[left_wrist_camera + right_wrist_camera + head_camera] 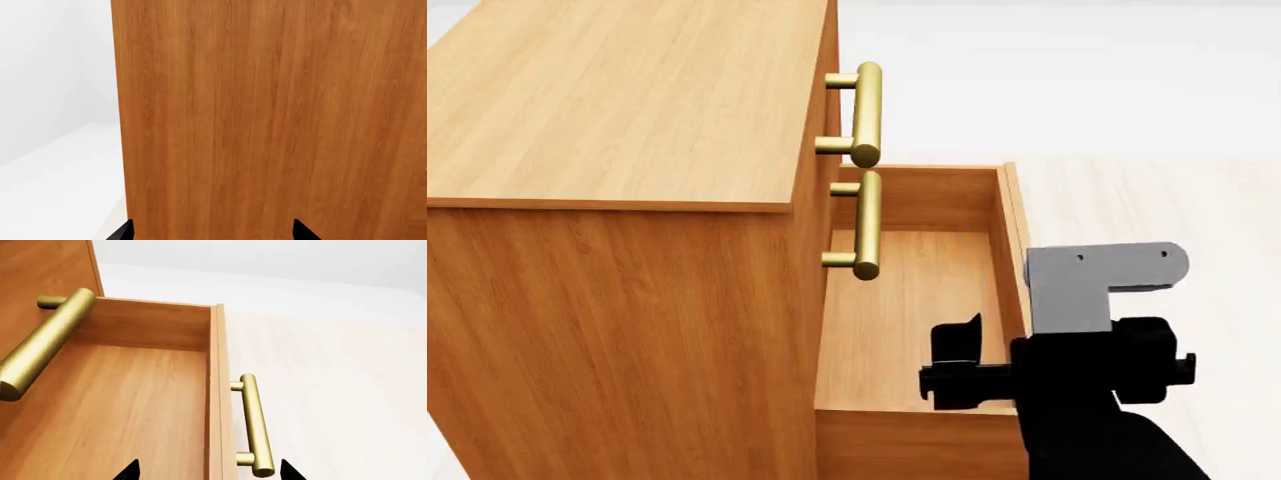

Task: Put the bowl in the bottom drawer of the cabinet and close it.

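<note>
Hovering your spread, empty right tool (977,362) over the open, bare bottom drawer (914,300) of the cabinet (627,120), you must next fetch the unseen bowl; left tool (212,231) also spread.

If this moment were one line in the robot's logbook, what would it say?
bottom drawer: open, looks empty | bowl: not in view | right gripper: open, over drawer front | left gripper: open, facing cabinet side

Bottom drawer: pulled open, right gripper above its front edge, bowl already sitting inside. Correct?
Not quite. The bottom drawer is pulled open and the right gripper hangs above its front edge, but no bowl is inside: the head and right wrist views show only bare wood on the visible drawer floor.
</note>
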### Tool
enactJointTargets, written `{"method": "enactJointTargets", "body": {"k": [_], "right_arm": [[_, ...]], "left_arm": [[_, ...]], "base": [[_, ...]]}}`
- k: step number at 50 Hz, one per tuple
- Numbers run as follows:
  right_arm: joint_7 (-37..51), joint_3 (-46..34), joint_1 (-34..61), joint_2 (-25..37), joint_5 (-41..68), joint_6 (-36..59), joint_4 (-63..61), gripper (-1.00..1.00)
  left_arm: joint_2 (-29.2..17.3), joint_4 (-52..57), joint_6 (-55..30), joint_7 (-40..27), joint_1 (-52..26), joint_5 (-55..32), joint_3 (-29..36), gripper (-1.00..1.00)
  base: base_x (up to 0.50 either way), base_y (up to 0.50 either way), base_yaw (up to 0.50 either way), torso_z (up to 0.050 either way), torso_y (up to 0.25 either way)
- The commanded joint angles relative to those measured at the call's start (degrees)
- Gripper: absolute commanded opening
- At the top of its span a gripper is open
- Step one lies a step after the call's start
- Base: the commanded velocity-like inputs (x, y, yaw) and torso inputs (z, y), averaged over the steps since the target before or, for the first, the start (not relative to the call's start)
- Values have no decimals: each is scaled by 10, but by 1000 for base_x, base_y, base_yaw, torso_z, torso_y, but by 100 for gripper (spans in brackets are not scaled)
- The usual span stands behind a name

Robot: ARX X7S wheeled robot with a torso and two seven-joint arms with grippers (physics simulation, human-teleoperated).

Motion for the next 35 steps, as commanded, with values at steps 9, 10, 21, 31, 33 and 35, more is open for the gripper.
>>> {"method": "enactJointTargets", "body": {"k": [9,10,21,31,33,35], "right_arm": [[-4,12,18,-6,14,21,56,100],[-4,13,20,-6,15,21,58,100],[5,28,47,-15,11,8,123,100],[4,35,61,-15,8,-18,177,100],[5,34,64,-14,5,-26,188,100],[4,34,65,-13,5,-29,193,100]], "left_arm": [[-3,-3,4,-3,-1,-1,4,100],[-3,-2,4,-4,-1,-2,4,100],[-6,-1,5,-6,0,-4,5,100],[-8,-1,6,-8,1,-5,6,100],[-8,-2,6,-8,0,-4,7,100],[-9,1,4,-10,1,-4,7,100]], "base": [[0,0,0,0,0],[0,0,0,0,0],[0,0,0,0,0],[0,0,0,0,0],[0,0,0,0,0],[0,0,0,0,0]]}}
